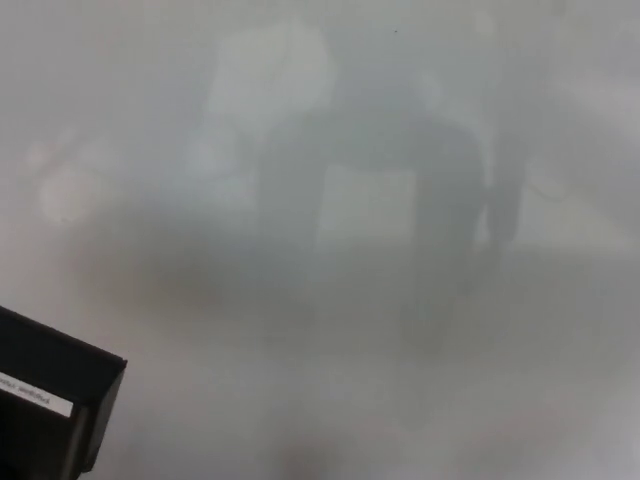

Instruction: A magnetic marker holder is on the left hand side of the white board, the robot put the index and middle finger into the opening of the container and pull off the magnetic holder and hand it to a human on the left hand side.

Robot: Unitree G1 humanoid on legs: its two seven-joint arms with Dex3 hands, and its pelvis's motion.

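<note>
I see the holder point(55, 400) stuck to the board point(400, 380), low at my left edge. Neither hand shows, so finger state is unknown. Reaching in blind, I'd risk missing the opening and knocking it loose.

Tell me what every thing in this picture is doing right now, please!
Black holder: at the bottom left corner, against the whiteboard, partly cut off by the picture's edge; a white label shows on its front.
Whiteboard: fills the view, nothing written on it, with only dim, blurry reflections.
Robot's hands: neither one is in view.
</note>
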